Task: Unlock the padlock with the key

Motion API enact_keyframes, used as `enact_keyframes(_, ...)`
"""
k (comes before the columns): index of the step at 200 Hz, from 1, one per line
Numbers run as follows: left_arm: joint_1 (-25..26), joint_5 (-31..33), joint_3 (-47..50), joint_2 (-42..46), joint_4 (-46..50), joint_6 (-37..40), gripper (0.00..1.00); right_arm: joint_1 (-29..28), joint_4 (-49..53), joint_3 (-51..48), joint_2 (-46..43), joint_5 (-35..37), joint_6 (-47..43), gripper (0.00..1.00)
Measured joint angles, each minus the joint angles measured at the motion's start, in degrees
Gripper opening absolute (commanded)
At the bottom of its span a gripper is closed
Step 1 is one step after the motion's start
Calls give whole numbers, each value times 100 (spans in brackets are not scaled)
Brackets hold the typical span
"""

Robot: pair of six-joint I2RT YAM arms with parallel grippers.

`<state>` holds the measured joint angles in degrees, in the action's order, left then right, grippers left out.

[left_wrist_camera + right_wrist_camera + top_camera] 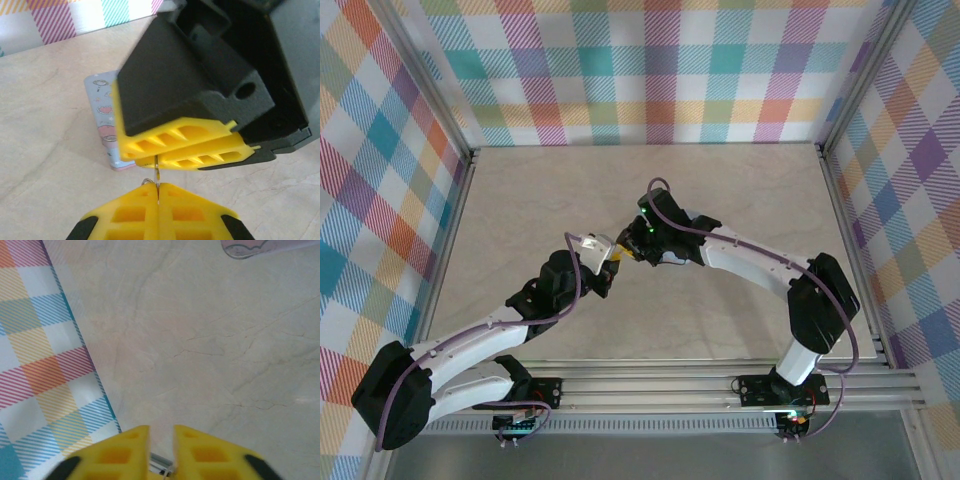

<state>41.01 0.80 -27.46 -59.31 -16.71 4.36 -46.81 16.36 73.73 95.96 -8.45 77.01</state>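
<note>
The left gripper is clenched on the key, a thin sliver held above the table. It is just beside the pale-blue tin, which lies cartoon lid up, its contents hidden. The right gripper has its fingers narrowly apart at the key's upper end; I cannot tell whether they grasp it.

A pale-blue tin (cartoon hearts on its lid) lay on the beige marbled surface, plaid walls around it.

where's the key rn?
Left wrist view, centre: the key sticks up from the shut left gripper, its top reaching the right gripper just above. The tin lies just behind them.
</note>
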Motion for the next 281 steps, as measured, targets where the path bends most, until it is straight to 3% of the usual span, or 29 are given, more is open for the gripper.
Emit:
enact_keyframes(15,0,39,0,0,4,31,0,11,-7,-7,2,-24,15,0)
enact_keyframes(48,0,39,0,-48,0,151,2,26,-13,-9,2,-42,-151,0)
enact_keyframes(78,2,35,-57,-111,107,188,39,31,-365,-125,-2,-68,-719,0)
enact_keyframes(115,-70,-81,-573,-197,1054,-306,53,116,-1003,-271,-240,-66,-2103,0)
enact_keyframes(166,-1165,-2127,-990,-142,1300,-1904,51,527,-1801,-739,-992,-129,-4153,0)
enact_keyframes(209,-1956,-3703,-920,-216,275,-3501,49,592,-2675,-1272,-1349,-695,-5641,0)
enact_keyframes(246,-2059,-4461,-890,-531,-1128,-4538,41,599,-3467,-1646,-1394,-1215,-5862,0)
enact_keyframes(281,-2059,-4774,-691,-852,-2398,-5285,38,693,-4201,-1703,-1390,-1526,-5480,0)
